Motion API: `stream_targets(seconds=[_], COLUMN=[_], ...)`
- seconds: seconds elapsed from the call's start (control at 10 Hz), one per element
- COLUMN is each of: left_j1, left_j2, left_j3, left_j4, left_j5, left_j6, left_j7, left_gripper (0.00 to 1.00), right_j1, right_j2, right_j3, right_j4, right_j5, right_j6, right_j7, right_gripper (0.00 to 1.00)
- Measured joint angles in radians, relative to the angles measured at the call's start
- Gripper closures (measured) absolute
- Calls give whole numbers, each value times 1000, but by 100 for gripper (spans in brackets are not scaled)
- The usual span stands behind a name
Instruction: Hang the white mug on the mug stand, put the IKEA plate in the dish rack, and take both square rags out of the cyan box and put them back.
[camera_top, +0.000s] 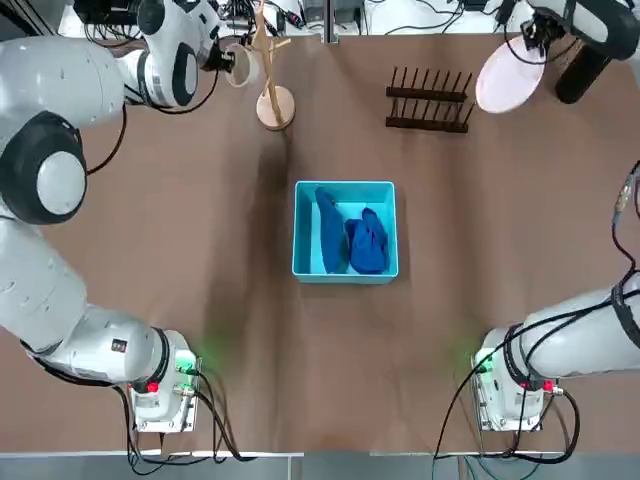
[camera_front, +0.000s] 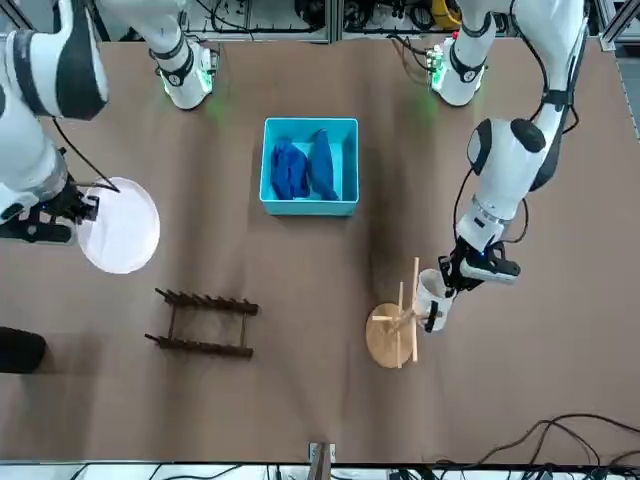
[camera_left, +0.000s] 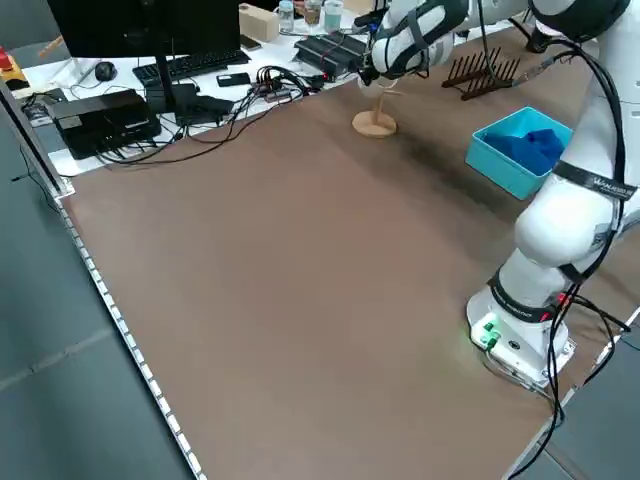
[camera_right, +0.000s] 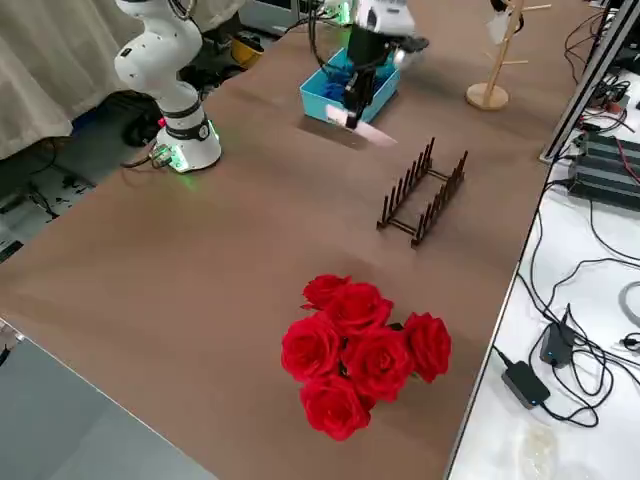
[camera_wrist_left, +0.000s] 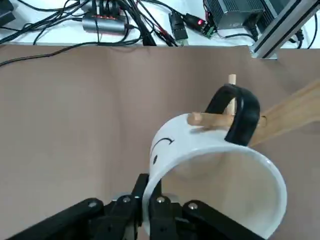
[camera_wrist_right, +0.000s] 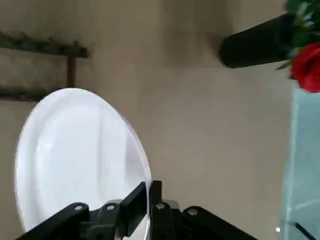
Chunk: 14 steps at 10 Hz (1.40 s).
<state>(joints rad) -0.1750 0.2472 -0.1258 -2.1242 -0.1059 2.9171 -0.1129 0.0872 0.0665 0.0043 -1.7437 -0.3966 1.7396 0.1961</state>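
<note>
The left gripper (camera_wrist_left: 148, 200) is clamped on the rim of the white mug (camera_wrist_left: 210, 165), holding it tilted against the wooden mug stand (camera_top: 272, 75) a little left of the table's centre; a peg passes through the mug's dark handle (camera_wrist_left: 235, 112). The right gripper (camera_wrist_right: 150, 202) pinches the edge of the white plate (camera_wrist_right: 75, 155) and holds it in the air just to the right of the dark dish rack (camera_top: 430, 100). Mid-table sits the cyan box (camera_top: 345, 268), with both blue rags (camera_top: 367, 243) lying inside it. A bunch of red roses (camera_right: 365, 350) stands near the table's right edge.
</note>
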Motion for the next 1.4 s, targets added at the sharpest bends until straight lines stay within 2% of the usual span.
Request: stream_targets(seconds=[0.3,0.6,0.8,0.9,1.0,1.3,1.4], left_j1=[-10,-12,-13,-12,-12,-5,-4], left_j2=[22,25,25,25,25,14,-4], left_j3=[0,0,-1,-1,-1,3,14], left_j4=[0,2,6,10,14,28,32], left_j5=[0,0,0,0,0,0,0], left_j6=[24,25,25,26,26,14,-30], left_j7=[-19,-26,-26,-27,-27,-26,-15], left_gripper=[94,92,81,72,68,24,8], right_j1=[59,112,138,150,159,186,193], right_j2=[111,222,282,310,334,387,401], right_j3=[-1,-1,-2,-2,-2,-3,-4], right_j4=[105,185,217,237,259,299,306], right_j5=[-209,-260,-328,-343,-356,-376,-378], right_j6=[-52,-68,-72,-83,-98,-114,-115], right_j7=[158,282,330,341,347,389,404], right_gripper=[92,92,92,92,92,92,92])
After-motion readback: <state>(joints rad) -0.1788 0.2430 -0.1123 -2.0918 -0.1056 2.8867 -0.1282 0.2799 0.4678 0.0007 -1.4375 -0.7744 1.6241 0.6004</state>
